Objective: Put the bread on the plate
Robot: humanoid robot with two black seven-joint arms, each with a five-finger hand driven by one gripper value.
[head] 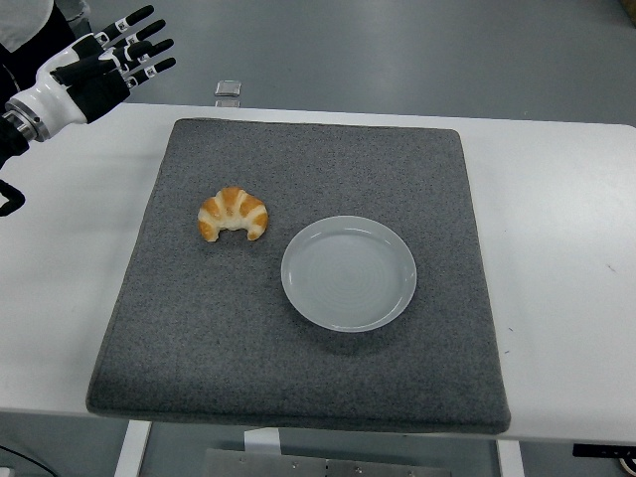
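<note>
Where grey mat [298,348] covers white table [556,248], grey floor [417,50] beyond

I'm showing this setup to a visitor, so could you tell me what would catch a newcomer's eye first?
Probably the golden crescent-shaped croissant, lying on the grey felt mat just left of the empty pale grey round plate and not touching it. Next, the black-and-white left hand, fingers spread, hovering over the table's far left corner.

Croissant and plate on a grey mat, left hand raised at the far left corner.
The croissant [233,214] lies just left of the empty plate [348,272], not touching it, both on the mat [298,378]; the left hand [104,62] hovers with fingers spread.
</note>
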